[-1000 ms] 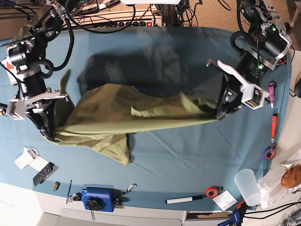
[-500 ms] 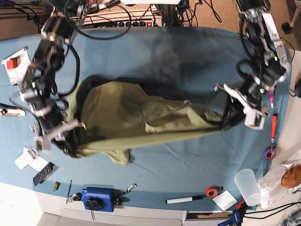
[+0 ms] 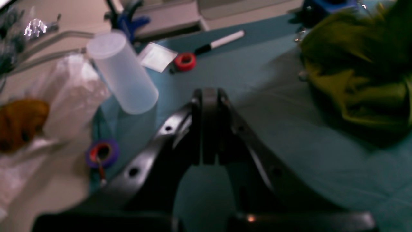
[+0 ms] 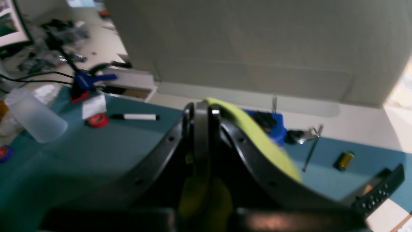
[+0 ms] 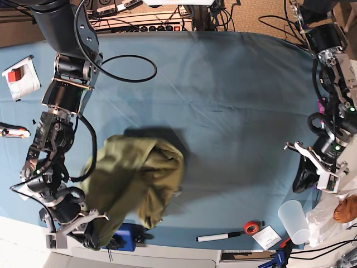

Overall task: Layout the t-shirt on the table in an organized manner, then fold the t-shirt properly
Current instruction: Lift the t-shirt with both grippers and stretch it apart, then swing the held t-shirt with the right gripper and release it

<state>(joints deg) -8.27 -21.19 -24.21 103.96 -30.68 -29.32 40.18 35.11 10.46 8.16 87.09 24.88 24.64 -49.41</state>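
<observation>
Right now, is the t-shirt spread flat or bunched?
Bunched: the t-shirt is crumpled in folds, one edge pinched in the right gripper.

Closed empty fingers above the table; crumpled t-shirt lies right.

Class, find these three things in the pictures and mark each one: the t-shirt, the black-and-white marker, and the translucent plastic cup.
t-shirt (image 5: 136, 176), base view, middle of the bunched green cloth.
marker (image 5: 218, 237), base view, white barrel.
plastic cup (image 3: 124, 75), left wrist view, side wall.
</observation>
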